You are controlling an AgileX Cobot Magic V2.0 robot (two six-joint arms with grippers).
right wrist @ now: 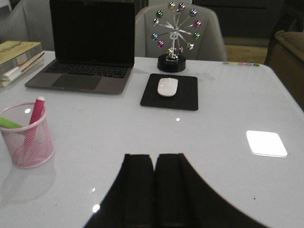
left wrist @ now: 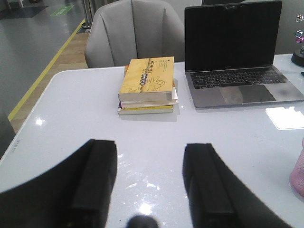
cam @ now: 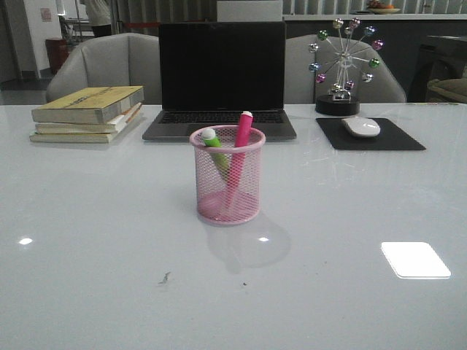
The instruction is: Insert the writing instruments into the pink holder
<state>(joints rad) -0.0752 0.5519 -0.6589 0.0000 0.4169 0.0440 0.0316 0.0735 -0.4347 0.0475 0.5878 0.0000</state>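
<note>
Since both markers already sit inside the pink holder, which stands on the desk just in front of the laptop, I'd say the inserting is done. The pink marker leans beside the green marker. Left pincer is about half open and empty, right pincer is clenched on nothing. Next move, probably just staying clear.

Pink marker, green marker inside holder
</note>
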